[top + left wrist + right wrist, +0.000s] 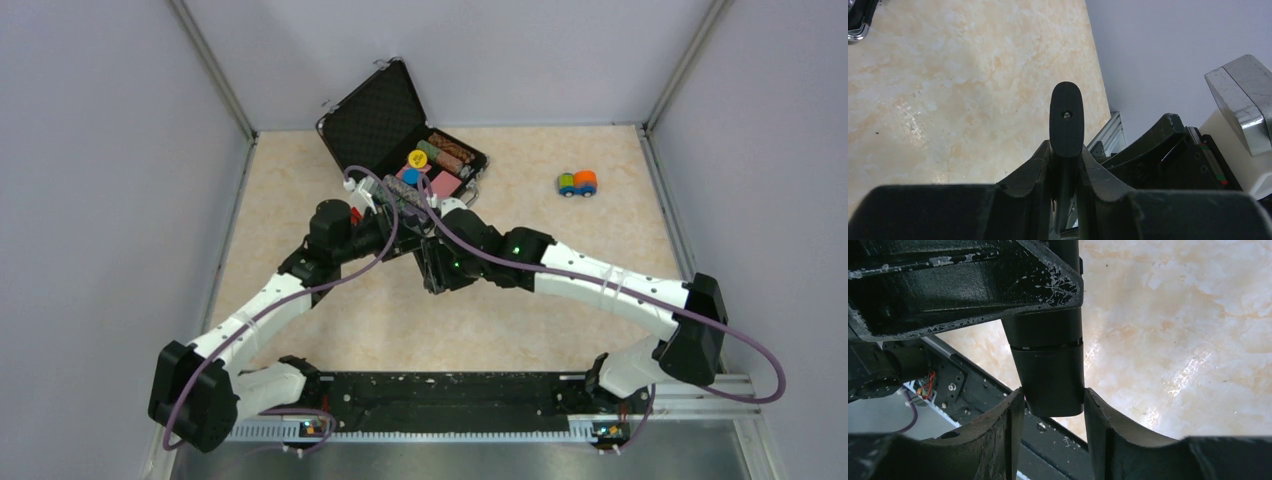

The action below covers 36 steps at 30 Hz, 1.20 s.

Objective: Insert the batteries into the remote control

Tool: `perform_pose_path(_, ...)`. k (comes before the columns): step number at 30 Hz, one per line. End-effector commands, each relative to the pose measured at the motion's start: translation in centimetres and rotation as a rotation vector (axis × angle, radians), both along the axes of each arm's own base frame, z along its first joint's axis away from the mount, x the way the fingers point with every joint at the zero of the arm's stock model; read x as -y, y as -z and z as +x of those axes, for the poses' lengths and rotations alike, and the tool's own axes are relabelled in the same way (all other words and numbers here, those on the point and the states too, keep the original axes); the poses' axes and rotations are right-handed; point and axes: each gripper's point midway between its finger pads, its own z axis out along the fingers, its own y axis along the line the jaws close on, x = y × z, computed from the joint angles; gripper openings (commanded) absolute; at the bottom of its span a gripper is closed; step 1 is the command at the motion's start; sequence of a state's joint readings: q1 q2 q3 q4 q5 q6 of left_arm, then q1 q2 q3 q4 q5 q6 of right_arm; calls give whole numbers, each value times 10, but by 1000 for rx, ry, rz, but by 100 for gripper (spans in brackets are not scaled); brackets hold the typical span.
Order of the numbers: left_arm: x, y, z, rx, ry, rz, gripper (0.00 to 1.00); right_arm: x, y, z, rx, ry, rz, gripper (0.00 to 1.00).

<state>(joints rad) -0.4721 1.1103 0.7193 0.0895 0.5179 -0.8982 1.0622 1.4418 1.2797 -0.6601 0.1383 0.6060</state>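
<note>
The remote control (1066,120) is a slim black bar held in the air over the middle of the table. My left gripper (1066,150) is shut on it, and one rounded end sticks out past the fingers. In the right wrist view its other end (1050,375) shows a seam across the body. My right gripper (1053,397) has a fingertip touching each side of that end. In the top view the left gripper (400,232) and the right gripper (432,262) meet close together. The batteries are out of view.
An open black foam-lined case (372,115) with poker chips stands at the back, just beyond the grippers. A small orange, green and blue toy car (577,183) sits at the back right. The black base rail (450,395) runs along the near edge.
</note>
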Motion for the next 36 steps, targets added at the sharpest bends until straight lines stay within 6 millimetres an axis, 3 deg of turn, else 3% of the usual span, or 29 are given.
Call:
perform_pose_path(1,18,-42,-19,9,134,-129,0,-8,-16,14,-22,30,52,45)
perform_pose_path(11,21,-38,-23,0,165,-160,0,-12,-7,11,-97,6,47,48)
perform_pose_path(24,23,-24,-22,-64,164,-147,0,-11,-10,20,-105,29,64,49)
perform_pose_path(36,22,-10,-13,-124,135,-126,0,-9,-32,23,-143,40,199,72)
